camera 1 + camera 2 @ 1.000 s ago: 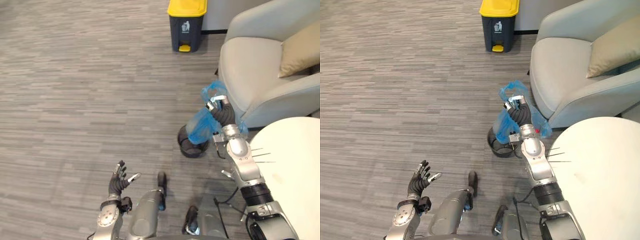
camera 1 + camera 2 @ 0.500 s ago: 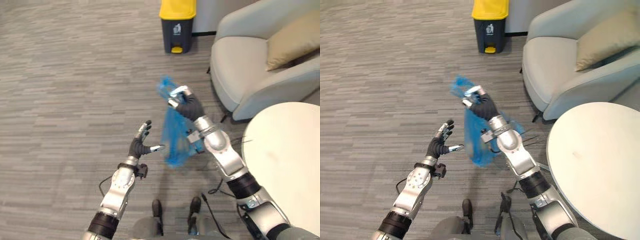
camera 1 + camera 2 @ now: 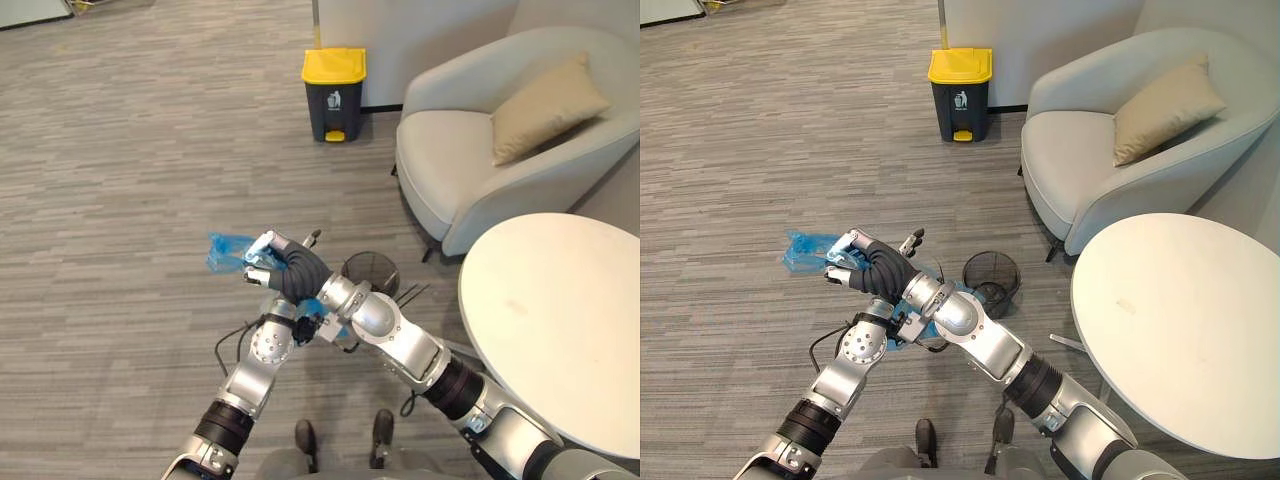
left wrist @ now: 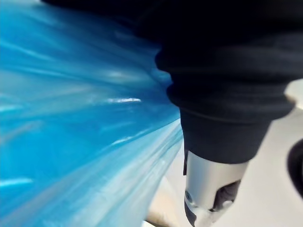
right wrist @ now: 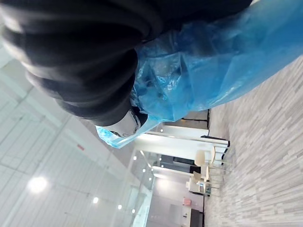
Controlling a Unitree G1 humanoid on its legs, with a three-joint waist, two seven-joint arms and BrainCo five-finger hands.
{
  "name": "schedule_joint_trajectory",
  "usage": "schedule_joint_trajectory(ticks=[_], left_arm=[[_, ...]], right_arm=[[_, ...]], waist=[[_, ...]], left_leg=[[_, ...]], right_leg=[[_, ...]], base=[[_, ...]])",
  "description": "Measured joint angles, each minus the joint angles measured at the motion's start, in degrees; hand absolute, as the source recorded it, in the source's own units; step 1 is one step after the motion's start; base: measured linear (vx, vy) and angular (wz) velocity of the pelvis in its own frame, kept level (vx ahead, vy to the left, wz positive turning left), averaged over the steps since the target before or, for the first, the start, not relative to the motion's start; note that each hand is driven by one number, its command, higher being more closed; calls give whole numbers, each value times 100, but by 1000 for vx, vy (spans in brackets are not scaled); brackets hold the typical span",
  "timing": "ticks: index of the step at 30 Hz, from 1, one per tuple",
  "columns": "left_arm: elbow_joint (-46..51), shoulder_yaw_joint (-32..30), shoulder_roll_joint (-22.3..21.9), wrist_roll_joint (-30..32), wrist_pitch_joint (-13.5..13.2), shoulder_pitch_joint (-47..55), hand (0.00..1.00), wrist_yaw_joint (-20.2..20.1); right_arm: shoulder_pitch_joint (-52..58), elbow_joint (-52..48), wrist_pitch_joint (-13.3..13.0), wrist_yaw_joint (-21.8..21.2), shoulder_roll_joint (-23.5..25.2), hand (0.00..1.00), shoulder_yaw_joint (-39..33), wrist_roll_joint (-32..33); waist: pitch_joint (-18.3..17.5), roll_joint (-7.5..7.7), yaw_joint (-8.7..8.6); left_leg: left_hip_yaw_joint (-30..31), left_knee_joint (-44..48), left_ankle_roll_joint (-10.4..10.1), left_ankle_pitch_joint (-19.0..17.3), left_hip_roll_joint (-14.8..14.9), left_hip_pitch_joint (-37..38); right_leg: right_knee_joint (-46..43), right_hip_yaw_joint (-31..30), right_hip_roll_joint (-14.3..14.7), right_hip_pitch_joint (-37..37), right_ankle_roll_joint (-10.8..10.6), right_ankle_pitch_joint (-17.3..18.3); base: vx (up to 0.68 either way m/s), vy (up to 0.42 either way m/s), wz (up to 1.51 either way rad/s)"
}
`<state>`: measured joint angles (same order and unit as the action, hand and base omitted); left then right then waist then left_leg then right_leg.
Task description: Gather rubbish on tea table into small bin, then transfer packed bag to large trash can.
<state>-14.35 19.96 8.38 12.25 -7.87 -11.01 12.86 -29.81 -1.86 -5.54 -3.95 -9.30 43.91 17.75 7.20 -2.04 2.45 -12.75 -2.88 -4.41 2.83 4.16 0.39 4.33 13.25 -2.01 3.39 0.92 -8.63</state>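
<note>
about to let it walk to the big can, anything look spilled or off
Nothing spilled. The odd part is the arms: the right hand, shut on the blue bag, reaches across over the left hand, holding the bag out to the robot's left. The small bin stands upright by the table.

Right hand (image 3: 866,266) clenched on blue bag (image 3: 802,249), mesh bin (image 3: 991,271) nearby, yellow-lidded trash can (image 3: 960,82) beyond

Grey armchair (image 3: 450,165), tan cushion (image 3: 545,105), grey carpet (image 3: 120,200)
</note>
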Motion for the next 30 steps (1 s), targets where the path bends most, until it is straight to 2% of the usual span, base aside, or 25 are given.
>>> schedule_joint_trajectory(ticks=[10, 11, 16, 21, 26, 30], left_arm=[[-99, 302, -36, 122, -41, -164, 100, 96], [-99, 311, -37, 110, -42, -164, 100, 96], [-115, 403, -35, 16, -29, -161, 100, 58], [-119, 383, -43, -229, -15, -95, 100, -42], [-117, -142, -148, -507, 3, 546, 100, -76], [-64, -893, -132, -735, 10, 1208, 100, -248]], right_arm=[[-256, 58, 4, 151, -2, 100, 167, 188], [-256, 58, 4, 151, -2, 0, 179, 185], [-257, 57, -23, 130, 16, 0, 191, -110], [-224, 57, -71, 114, 12, 0, 132, -813], [493, 53, -294, 93, -109, 0, -469, -1800], [1119, 53, -313, 166, -622, 0, -1187, -2562]], waist=[[-116, 47, -2], [-117, 47, -3], [-118, 47, -1], [-118, 47, -17], [-252, 53, -15], [-288, 79, 0]], left_leg=[[-1, -34, -17, 14, 0, 61], [0, -35, -17, 13, 0, 80], [2, -50, -17, 13, -1, 89], [-20, -108, -15, 12, -4, 128], [-23, -135, -12, 8, -11, 139], [-89, -230, -8, 7, -25, 224]], right_leg=[[134, -38, 31, -100, 27, -88], [134, -38, 33, -118, 26, -87], [135, -43, 32, -123, 22, -84], [136, -74, 36, -121, -3, -67], [136, -86, 33, -120, -29, -47], [135, -132, 33, -138, -55, -29]], base=[[20, 27, -1], [28, 38, 0], [12, 28, 0], [14, 35, -3], [34, 27, 0], [31, 32, -6]])
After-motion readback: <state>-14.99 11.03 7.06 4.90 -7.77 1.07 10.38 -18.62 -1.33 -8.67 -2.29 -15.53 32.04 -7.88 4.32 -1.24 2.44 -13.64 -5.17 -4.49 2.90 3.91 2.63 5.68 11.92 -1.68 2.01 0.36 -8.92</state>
